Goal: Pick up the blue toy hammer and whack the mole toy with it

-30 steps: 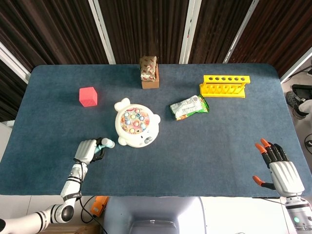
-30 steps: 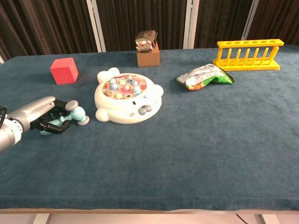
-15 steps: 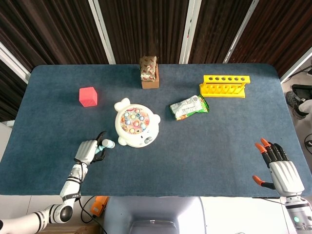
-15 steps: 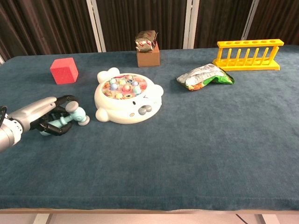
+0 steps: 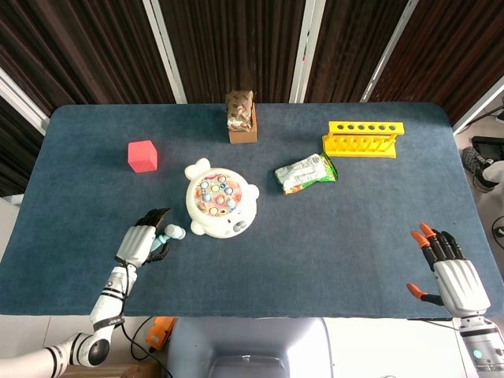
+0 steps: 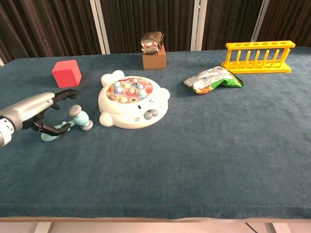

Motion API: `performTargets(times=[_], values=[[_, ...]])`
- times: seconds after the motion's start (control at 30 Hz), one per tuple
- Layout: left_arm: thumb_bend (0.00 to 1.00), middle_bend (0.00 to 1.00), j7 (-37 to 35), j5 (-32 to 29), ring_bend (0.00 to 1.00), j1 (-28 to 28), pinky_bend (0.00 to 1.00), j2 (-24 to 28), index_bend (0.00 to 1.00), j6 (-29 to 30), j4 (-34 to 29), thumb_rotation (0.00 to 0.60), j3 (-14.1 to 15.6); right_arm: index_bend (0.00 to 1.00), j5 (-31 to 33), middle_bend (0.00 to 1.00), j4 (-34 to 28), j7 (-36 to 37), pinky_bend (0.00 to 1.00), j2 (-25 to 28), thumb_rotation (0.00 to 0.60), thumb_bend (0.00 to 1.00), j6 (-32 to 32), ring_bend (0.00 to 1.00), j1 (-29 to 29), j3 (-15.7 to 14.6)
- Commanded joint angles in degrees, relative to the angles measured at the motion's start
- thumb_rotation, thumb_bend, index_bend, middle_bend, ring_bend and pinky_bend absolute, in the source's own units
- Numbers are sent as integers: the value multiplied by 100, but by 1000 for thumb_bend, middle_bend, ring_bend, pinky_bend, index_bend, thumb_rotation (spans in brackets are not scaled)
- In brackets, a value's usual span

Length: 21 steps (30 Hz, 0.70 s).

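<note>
The blue toy hammer (image 6: 74,121) lies on the blue tablecloth just left of the white mole toy (image 6: 131,103), its grey head toward the toy. My left hand (image 6: 35,110) hovers over the handle end with its fingers stretched out above the hammer and the thumb low beside the handle; nothing is gripped. From the head view, the left hand (image 5: 140,242) sits left of the hammer (image 5: 171,232) and the mole toy (image 5: 220,206). My right hand (image 5: 450,272) hovers open at the near right table edge, far from both.
A red cube (image 6: 66,73) stands behind the left hand. A brown box with a wrapped snack (image 6: 153,51) is at the back centre, a green snack bag (image 6: 213,78) right of the mole toy, and a yellow rack (image 6: 257,57) at the back right.
My left hand's fingers, curled around the hammer handle a second ago, have opened and lifted off it. The hammer stays on the cloth. The right hand has barely moved.
</note>
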Motion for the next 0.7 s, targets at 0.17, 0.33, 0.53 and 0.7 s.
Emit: performTargets(times=[0.17,0.33,0.53,0.7], values=[[437,43,81,741,12,380,115,508,46,888,-417,600,294,0,5,0,-3,-35,0,-10,600,340,25,0,-9,6],[441,0,85,1177,0,1107,60,1698,3,1514,-1274,600,994,0,62,0,20,-110,0,-43,600,340,152,0,-58,62],[462,0,-241,2142,0,2032,31,2342,0,2679,-1468,600,1758,0,110,0,45,-371,0,-158,600,340,143,0,-70,64],[460,0,-49,2585,0,2230,30,2193,0,3059,-1215,600,1764,0,64,0,-38,-597,0,-222,600,341,-6,0,-15,-5]])
